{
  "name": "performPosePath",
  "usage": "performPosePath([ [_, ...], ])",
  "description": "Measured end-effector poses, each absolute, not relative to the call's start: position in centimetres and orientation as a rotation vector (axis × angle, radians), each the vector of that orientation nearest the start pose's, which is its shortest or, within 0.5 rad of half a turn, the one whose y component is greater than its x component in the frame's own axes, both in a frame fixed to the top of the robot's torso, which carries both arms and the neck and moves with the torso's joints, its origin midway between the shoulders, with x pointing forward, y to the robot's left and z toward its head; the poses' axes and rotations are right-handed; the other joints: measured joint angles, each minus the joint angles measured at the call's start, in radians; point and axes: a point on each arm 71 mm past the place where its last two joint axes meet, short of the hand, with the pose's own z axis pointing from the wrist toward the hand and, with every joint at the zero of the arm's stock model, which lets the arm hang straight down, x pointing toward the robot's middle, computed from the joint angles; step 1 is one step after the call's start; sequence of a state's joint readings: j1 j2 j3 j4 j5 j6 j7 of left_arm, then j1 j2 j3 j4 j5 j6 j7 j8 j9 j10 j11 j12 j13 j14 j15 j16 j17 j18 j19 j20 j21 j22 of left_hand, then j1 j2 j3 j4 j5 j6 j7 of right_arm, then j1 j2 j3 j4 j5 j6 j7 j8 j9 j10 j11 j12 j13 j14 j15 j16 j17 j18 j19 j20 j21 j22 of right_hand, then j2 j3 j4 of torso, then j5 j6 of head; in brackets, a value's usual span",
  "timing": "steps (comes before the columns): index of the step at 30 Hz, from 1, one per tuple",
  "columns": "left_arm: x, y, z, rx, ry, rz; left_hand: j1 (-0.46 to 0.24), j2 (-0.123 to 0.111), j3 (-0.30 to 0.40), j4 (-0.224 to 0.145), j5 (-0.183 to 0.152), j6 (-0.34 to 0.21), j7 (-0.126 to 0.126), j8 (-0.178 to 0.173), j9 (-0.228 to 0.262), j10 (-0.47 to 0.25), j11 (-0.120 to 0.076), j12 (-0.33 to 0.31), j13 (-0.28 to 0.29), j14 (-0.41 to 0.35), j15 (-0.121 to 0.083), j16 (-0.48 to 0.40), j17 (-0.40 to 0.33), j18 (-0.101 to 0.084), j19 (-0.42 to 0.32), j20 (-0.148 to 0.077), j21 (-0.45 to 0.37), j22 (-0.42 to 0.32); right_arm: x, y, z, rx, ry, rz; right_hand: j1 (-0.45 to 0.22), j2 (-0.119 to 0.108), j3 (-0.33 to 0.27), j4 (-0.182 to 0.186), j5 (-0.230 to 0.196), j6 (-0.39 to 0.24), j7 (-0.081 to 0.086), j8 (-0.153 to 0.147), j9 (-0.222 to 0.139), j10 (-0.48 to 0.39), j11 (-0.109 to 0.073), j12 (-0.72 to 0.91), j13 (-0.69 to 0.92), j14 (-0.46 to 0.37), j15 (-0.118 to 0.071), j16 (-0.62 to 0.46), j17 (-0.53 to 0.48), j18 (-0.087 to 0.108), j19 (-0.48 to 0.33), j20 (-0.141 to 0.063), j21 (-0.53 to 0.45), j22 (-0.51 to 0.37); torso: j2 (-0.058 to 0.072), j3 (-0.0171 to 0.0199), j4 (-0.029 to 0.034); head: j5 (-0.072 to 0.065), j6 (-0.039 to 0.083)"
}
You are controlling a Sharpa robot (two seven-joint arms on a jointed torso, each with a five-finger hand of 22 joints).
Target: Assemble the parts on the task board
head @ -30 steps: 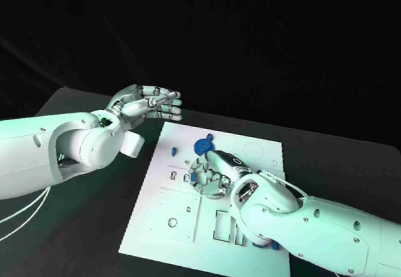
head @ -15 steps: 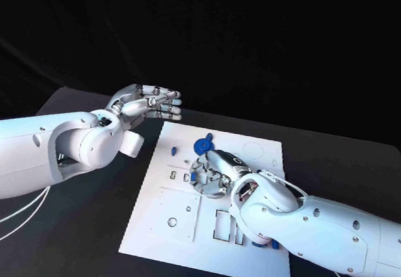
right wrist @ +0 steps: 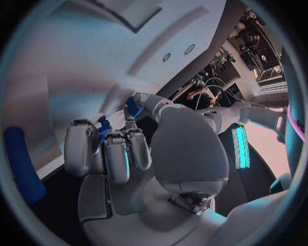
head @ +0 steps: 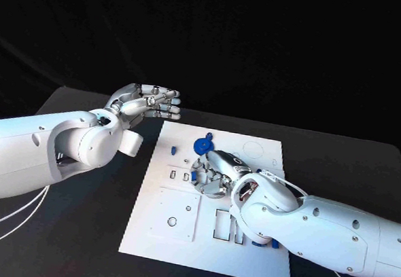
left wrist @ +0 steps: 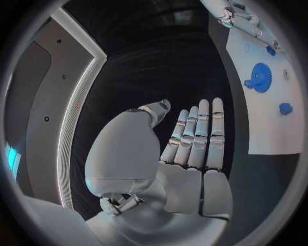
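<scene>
Hardly any movement since before: right hand (head: pixel 218 175) still pinching a blue part (right wrist: pixel 133 107) on the task board (head: pixel 245 257); left hand (head: pixel 146 103) open, empty.

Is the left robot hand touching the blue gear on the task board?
Apart. In the head view the left robot hand hangs off the task board, with bare white board before the blue gear.

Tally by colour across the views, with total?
Blue parts: at least 6: gear, small part beside it, peg, two parts by the right arm, part in right hand
Silver hands: 2: left hand, right hand
White board: 1
Total: at least 9
</scene>
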State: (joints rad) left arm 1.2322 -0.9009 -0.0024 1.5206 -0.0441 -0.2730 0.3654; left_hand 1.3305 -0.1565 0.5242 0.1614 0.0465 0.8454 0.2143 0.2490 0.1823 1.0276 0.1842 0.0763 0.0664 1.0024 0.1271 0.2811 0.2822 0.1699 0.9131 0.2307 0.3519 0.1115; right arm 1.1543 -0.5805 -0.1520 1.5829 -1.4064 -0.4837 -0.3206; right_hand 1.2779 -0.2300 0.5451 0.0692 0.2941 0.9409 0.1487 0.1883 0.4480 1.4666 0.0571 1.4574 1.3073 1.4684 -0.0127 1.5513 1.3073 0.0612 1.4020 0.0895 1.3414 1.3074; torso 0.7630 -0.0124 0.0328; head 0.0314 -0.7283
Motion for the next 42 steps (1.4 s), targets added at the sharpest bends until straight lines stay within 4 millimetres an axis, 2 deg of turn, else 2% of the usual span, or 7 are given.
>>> performPosePath([
  [20, 50.0, 23.8, -15.0, -1.049, 1.398, -1.536, 0.0, 0.0, -0.004, 0.004, 0.0, -0.002, 0.002, 0.0, 0.001, 0.0, 0.0, -0.004, 0.0, -0.002, 0.005, -0.004, 0.006, 0.0, 0.0, 0.0, -0.004, -0.002, 42.9, -7.1, -22.4, -0.052, 1.705, 0.836, -0.029, -0.029, -0.12, 0.034, 0.0, -0.053, 0.017, -0.046, -0.02, -0.004, 0.018, -0.015, 0.001, -0.004, 0.011, 0.0, 0.001, 0.0, -0.007, 0.015, -0.015, 0.0, 0.0, 0.0002, 0.0005, -0.002, 0.0],
  [26, 50.0, 23.7, -15.1, -1.011, 1.438, -1.511, 0.0, 0.0, -0.032, 0.008, 0.0, -0.004, 0.004, -0.006, 0.009, 0.046, -0.016, 0.017, 0.013, 0.108, -0.024, 0.083, 0.067, 0.0, 0.084, -0.026, 0.053, 0.02, 42.6, -9.2, -21.2, -0.014, 1.648, 0.885, 0.027, 0.003, -0.211, 0.059, 0.0, -0.082, 0.025, -0.069, -0.038, -0.011, 0.025, -0.024, 0.001, -0.004, 0.018, 0.0, 0.001, 0.0, -0.014, 0.022, -0.035, 0.0, -0.004, 0.0011, -0.0003, 0.0, 0.004],
  [30, 49.9, 23.5, -15.4, -0.952, 1.512, -1.469, 0.016, 0.005, -0.059, -0.02, 0.014, 0.007, -0.015, 0.067, 0.053, 0.136, -0.061, 0.159, 0.094, 0.245, -0.081, 0.396, 0.265, 0.0, 0.21, -0.094, 0.224, 0.111, 42.9, -11.3, -19.4, 0.033, 1.607, 0.933, 0.051, 0.018, -0.212, 0.061, 0.0, -0.086, 0.028, -0.073, -0.042, -0.018, 0.032, -0.038, 0.001, -0.004, 0.018, -0.012, 0.001, 0.016, -0.033, 0.029, -0.067, -0.027, -0.01, 0.002, -0.0018, 0.004, 0.007],
  [33, 49.7, 23.2, -15.7, -0.885, 1.604, -1.421, 0.011, 0.018, -0.068, -0.03, 0.012, -0.037, -0.035, 0.19, 0.126, 0.086, -0.097, 0.432, 0.294, 0.323, -0.11, 0.823, 0.649, 0.0, 0.234, -0.122, 0.412, 0.228, 43.0, -13.0, -18.0, 0.075, 1.583, 0.961, 0.056, 0.023, -0.212, 0.061, 0.0, -0.084, 0.026, -0.073, -0.042, -0.018, 0.032, -0.038, 0.001, -0.004, 0.018, -0.012, 0.001, 0.016, -0.033, 0.029, -0.067, -0.029, -0.016, 0.0039, -0.004, 0.006, 0.007],
  [35, 49.5, 22.9, -15.9, -0.845, 1.66, -1.393, -0.005, 0.03, -0.063, -0.009, 0.012, -0.071, -0.049, 0.282, 0.18, 0.015, -0.103, 0.635, 0.436, 0.366, -0.115, 0.991, 0.824, 0.0, 0.21, -0.125, 0.511, 0.293, 43.2, -13.8, -17.4, 0.098, 1.573, 0.968, 0.056, 0.023, -0.211, 0.062, 0.0, -0.081, 0.023, -0.073, -0.042, -0.018, 0.032, -0.038, 0.0, -0.004, 0.018, -0.012, 0.001, 0.016, -0.033, 0.029, -0.067, -0.029, -0.019, 0.0052, -0.0052, 0.007, 0.007],
  [39, 49.1, 22.1, -16.6, -0.733, 1.823, -1.295, -0.065, 0.027, -0.052, 0.089, 0.012, -0.097, -0.079, 0.443, 0.272, 0.022, -0.128, 0.933, 0.66, 0.453, -0.134, 1.139, 1.007, 0.0, 0.233, -0.139, 0.712, 0.504, 44.0, -16.2, -15.9, 0.173, 1.554, 0.969, 0.056, 0.023, -0.209, 0.064, 0.0, -0.078, 0.026, -0.069, -0.042, -0.018, 0.032, -0.038, 0.0, -0.004, 0.018, -0.012, 0.001, 0.016, -0.033, 0.029, -0.067, -0.029, -0.026, 0.0089, -0.0074, 0.011, 0.007],
  [42, 48.9, 21.2, -17.2, -0.653, 1.943, -1.202, -0.134, 0.024, -0.079, 0.127, 0.012, -0.091, -0.085, 0.5, 0.303, 0.072, -0.135, 1.025, 0.753, 0.46, -0.141, 1.15, 1.02, 0.0, 0.24, -0.143, 0.764, 0.564, 44.9, -17.8, -15.3, 0.232, 1.544, 0.957, 0.056, 0.023, -0.205, 0.068, 0.0, -0.071, 0.021, -0.064, -0.042, -0.018, 0.032, -0.038, 0.0, -0.004, 0.018, -0.012, 0.001, 0.016, -0.033, 0.029, -0.067, -0.028, -0.033, 0.0122, -0.0076, 0.014, 0.005],
])
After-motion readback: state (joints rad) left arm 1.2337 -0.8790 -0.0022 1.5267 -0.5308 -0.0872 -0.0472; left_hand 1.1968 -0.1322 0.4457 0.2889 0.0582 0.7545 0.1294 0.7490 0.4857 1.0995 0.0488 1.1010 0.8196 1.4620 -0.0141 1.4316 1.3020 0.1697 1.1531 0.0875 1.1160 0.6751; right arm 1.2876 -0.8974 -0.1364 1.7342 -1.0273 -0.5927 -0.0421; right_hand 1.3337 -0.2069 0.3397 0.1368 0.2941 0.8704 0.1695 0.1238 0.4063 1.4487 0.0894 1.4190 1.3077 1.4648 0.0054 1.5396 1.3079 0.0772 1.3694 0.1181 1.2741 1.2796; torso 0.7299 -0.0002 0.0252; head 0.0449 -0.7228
